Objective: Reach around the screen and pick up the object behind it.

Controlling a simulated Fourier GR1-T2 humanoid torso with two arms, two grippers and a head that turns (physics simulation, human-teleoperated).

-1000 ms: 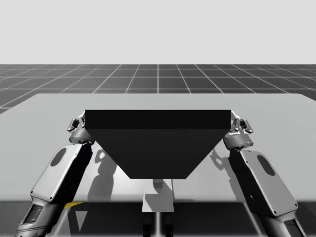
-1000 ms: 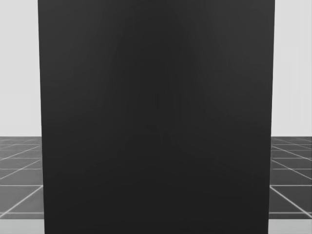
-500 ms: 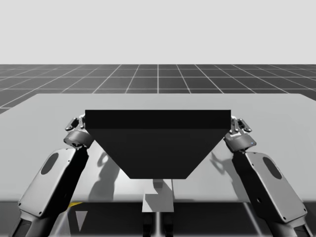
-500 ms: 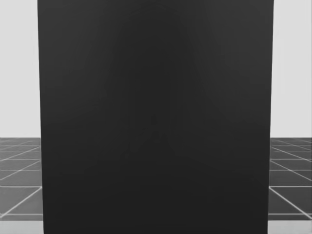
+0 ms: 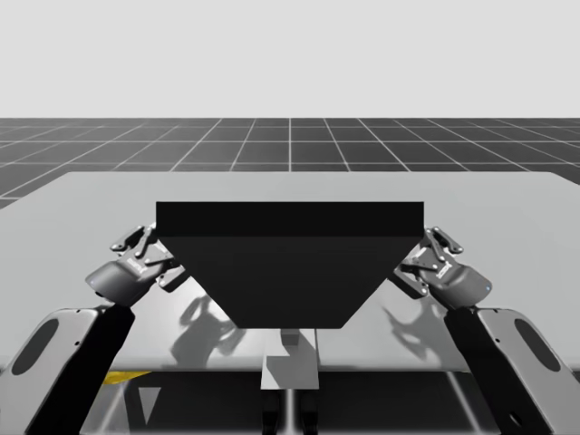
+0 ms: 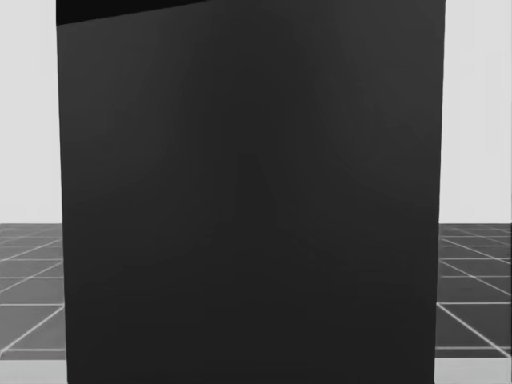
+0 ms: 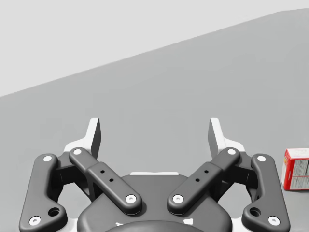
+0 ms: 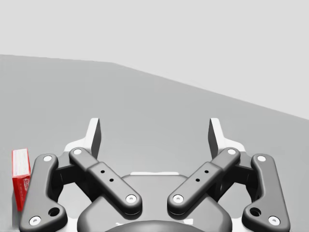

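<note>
Dark screen (image 5: 290, 263) blocks middle of table (image 5: 82, 208) — bare surface open past both screen ends, left and right.

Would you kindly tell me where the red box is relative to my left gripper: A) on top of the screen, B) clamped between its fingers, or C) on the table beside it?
C: the red box stands on the table beside the open left gripper, which holds nothing.
</note>
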